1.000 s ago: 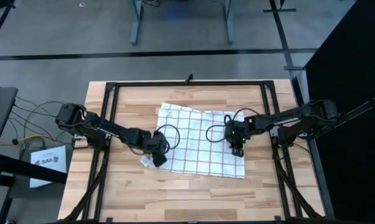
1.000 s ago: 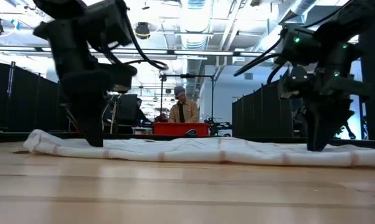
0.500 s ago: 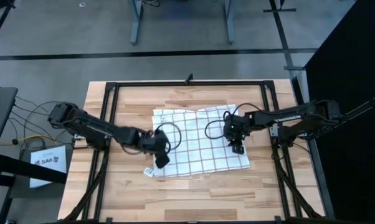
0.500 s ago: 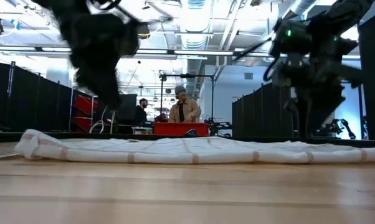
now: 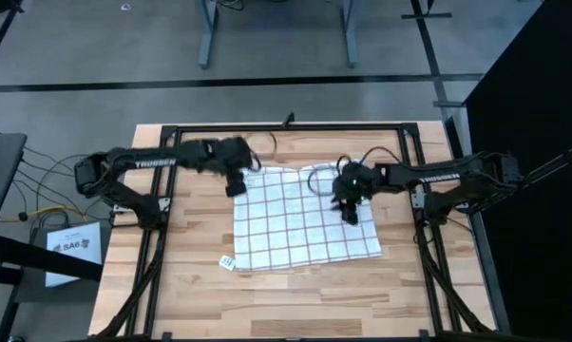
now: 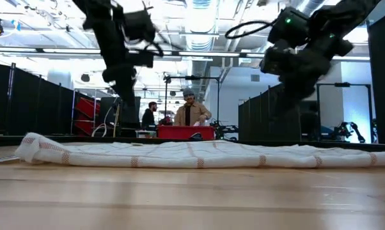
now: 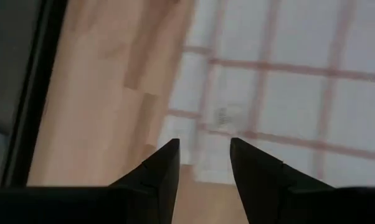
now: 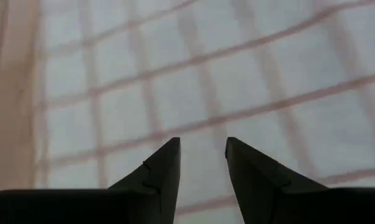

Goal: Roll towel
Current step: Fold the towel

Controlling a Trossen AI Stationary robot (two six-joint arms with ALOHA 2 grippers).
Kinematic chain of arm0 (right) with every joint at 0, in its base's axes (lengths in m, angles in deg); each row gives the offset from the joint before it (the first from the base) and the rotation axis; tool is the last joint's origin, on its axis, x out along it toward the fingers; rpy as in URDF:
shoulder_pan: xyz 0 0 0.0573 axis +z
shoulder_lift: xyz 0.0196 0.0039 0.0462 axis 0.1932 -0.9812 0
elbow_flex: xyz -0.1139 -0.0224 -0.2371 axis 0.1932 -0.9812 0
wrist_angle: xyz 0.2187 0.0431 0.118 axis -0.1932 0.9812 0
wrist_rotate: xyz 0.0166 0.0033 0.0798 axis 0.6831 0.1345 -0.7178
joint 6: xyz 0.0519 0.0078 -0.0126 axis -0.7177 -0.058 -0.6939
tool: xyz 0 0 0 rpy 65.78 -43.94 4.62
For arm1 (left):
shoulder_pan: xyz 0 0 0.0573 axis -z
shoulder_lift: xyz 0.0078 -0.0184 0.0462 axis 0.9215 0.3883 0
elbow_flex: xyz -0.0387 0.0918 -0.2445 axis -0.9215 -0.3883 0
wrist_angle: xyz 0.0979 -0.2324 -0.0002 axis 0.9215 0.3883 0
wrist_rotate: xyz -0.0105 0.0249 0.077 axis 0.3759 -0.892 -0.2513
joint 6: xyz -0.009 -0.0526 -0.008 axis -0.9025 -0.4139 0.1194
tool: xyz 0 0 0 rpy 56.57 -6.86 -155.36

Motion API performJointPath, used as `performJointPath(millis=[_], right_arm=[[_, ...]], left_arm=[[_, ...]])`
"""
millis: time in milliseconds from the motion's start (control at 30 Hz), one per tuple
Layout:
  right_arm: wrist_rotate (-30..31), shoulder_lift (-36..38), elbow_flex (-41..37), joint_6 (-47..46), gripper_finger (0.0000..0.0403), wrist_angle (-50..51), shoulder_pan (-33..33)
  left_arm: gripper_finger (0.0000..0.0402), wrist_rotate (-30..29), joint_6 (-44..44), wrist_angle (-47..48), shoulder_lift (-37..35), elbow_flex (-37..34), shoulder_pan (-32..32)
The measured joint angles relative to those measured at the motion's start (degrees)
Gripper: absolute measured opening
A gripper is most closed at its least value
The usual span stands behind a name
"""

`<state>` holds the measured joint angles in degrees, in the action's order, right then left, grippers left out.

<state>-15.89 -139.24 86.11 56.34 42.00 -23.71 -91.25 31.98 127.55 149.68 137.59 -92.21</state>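
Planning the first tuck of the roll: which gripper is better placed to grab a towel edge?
Left, probably. The left gripper hovers open over the towel at its far corner; the right gripper is over the cloth's inside, away from any edge.

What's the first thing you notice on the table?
A white checked towel lies spread flat in the middle of the wooden table. The left gripper hangs open above its far left corner, and the right gripper hangs open above its right part, neither holding it.

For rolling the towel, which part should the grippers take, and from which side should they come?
Probably the far edge of the towel, one corner each. It lies flat and spread, so come from above and pinch the hem. The left gripper hangs over the far-left corner, open; the right gripper hangs over the cloth's right part, open.
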Motion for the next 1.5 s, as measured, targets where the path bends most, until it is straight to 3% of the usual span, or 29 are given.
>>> performJointPath(millis=[167, 367, 667, 1500], right_arm=[[-0.04, 0.0, 0.02, -2.6, 0.0119, -1.13, -7.01], [-0.31, 0.0, 0.02, -2.6, 0.0119, -1.79, -10.01], [-0.48, 0.0, 0.02, -3.01, 0.0119, -1.1, -10.67], [-0.48, 0.0, 0.02, -2.1, 0.0119, -0.41, -10.51]], left_arm=[[0.0127, 10.46, 6.78, 0.9, -0.02, 0.0, -8.87], [0.0127, 13.45, 14.53, 1.22, 4.22, 0.02, -8.74], [0.0127, 13.87, 18.17, 0.57, 13.68, 0.02, -9.16], [0.0127, 14.53, 18.47, -0.85, 14.91, -0.02, -10.27]])
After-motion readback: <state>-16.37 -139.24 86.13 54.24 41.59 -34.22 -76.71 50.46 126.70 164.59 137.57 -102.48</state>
